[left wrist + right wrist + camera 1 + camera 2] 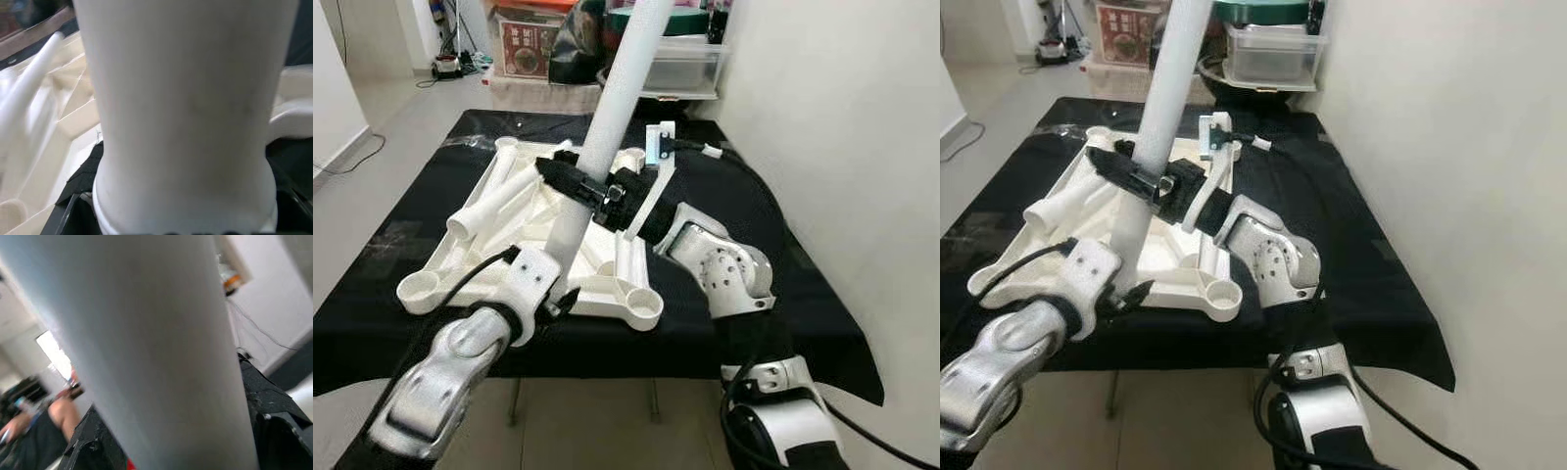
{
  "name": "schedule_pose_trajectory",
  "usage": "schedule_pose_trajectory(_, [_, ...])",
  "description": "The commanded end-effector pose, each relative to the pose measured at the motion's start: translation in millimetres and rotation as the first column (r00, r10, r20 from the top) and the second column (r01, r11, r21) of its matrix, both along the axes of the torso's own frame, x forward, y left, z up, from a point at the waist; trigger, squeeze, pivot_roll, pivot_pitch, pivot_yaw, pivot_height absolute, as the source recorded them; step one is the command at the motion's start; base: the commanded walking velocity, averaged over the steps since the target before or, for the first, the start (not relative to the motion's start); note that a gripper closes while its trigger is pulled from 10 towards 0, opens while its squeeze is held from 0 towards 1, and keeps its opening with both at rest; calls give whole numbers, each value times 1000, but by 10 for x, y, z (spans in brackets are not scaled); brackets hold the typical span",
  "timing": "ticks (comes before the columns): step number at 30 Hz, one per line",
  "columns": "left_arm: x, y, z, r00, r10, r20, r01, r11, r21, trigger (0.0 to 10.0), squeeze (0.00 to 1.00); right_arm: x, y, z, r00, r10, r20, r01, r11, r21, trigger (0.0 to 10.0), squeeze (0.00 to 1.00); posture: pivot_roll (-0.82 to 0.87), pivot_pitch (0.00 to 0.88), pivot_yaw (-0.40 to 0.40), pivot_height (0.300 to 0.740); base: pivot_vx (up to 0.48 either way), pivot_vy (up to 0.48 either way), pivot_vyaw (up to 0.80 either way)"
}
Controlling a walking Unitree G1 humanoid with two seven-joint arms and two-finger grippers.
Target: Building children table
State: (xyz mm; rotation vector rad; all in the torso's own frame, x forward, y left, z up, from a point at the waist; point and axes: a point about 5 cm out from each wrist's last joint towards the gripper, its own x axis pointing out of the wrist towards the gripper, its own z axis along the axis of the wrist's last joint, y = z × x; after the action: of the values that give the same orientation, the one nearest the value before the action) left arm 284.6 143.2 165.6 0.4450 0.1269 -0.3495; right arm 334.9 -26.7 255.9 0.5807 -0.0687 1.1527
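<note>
Item: white moulded-plastic children's tabletop (533,230), lying underside up on a black cloth-covered work table (783,245), ribbed bracing and round corner sockets exposed. Component in hand: long white plastic tube leg (612,117), held steeply tilted, its lower end down near the front edge of the tabletop between the two front corner sockets; whether it is in a socket cannot be told, as the left wrist housing hides the foot. Right gripper (579,189): black fingers clamped across the leg at mid-height, one finger each side of the tube. Left gripper (560,299): at the leg's lower end, just beside the foot; the left wrist view has the tube pressed close between dark finger tips, so it appears closed on the leg, though contact is partly hidden. Loose stock: further white plastic tube legs (494,201) lying flat across the tabletop ribs, away from both sets of fingers. Sockets seen open: near right corner socket (644,308), near left corner socket (418,290). Status, judged: no leg seen standing upright and seated; first leg being offered up; remaining legs to fit, then table to be turned over.
</note>
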Motion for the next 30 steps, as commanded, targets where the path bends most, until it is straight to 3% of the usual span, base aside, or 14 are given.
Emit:
schedule_pose_trajectory(1, [110, -52, -74, 997, 83, -5, -82, 993, 83, 10000, 0, -40, 153, -118, 996, 6, -85, -6, 1000, 2, 10000, 0, 147, 0, -91, 740, 0, 0, 0])
schedule_pose_trajectory(10, [238, -220, -11, 989, 142, 45, -146, 985, 91, 10000, 0, 13, 223, -278, 972, -115, -204, 116, 993, -6, 10000, 0, 144, 0, -93, 740, 0, 0, 0])
schedule_pose_trajectory(12, [265, -410, 0, 991, 119, 66, -126, 985, 115, 10000, 0, 85, 209, -391, 930, -216, -296, 222, 975, -14, 10000, 0, 145, 0, -95, 740, 0, 0, 0])
schedule_pose_trajectory(13, [265, -481, -14, 992, 110, 70, -118, 985, 127, 10000, 0, 116, 193, -426, 907, -254, -336, 264, 964, -14, 9255, 0, 145, 0, -95, 740, 0, 0, 0])
schedule_pose_trajectory(15, [265, -481, -14, 992, 110, 70, -118, 985, 127, 10000, 0, 116, 193, -426, 907, -254, -336, 264, 964, -14, 9255, 0, 145, 0, -95, 740, 0, 0, 0])
schedule_pose_trajectory(16, [260, -524, -43, 991, 113, 74, -123, 981, 147, 10000, 0, 140, 179, -443, 886, -278, -370, 294, 956, -14, 7176, 0, 145, 0, -95, 740, 0, 0, 0])
schedule_pose_trajectory(17, [249, -559, -73, 990, 117, 73, -127, 980, 152, 10000, 0, 163, 159, -460, 865, -303, -400, 324, 946, -16, 6588, 0, 137, 0, -90, 740, 0, 0, 0])
schedule_pose_trajectory(18, [237, -594, -91, 990, 118, 71, -128, 980, 151, 10000, 0, 178, 140, -482, 847, -326, -419, 350, 937, -23, 4235, 0, 137, 0, -91, 740, 0, 0, 0])
schedule_pose_trajectory(21, [234, -624, -102, 990, 122, 71, -132, 980, 150, 10000, 0, 185, 129, -495, 834, -344, -431, 368, 929, -28, 4235, 0, 139, 0, -92, 740, 0, 0, 0])
schedule_pose_trajectory(23, [233, -681, -123, 991, 116, 73, -127, 978, 168, 10000, 0, 213, 87, -530, 801, -392, -452, 418, 907, -45, 2627, 0, 142, 0, -98, 740, 0, 0, 0])
schedule_pose_trajectory(24, [233, -695, -132, 991, 113, 74, -125, 976, 178, 10000, 0, 226, 69, -538, 789, -410, -458, 437, 898, -50, 2627, 0, 142, 0, -98, 740, 0, 0, 0])
schedule_pose_trajectory(25, [230, -693, -149, 991, 114, 76, -127, 973, 192, 10000, 0, 236, 57, -532, 780, -409, -474, 447, 894, -36, 0, 0, 140, 0, -97, 740, 0, 0, 0])
schedule_pose_trajectory(28, [229, -689, -160, 990, 115, 77, -129, 971, 200, 10000, 0, 242, 52, -525, 777, -404, -483, 449, 893, -25, 0, 0, 140, 0, -97, 740, 0, 0, 0])
schedule_pose_trajectory(30, [230, -627, -193, 988, 131, 86, -148, 961, 232, 10000, 0, 230, 76, -472, 785, -345, -514, 419, 907, 31, 0, 0, 135, 0, -95, 740, 0, 0, 0])
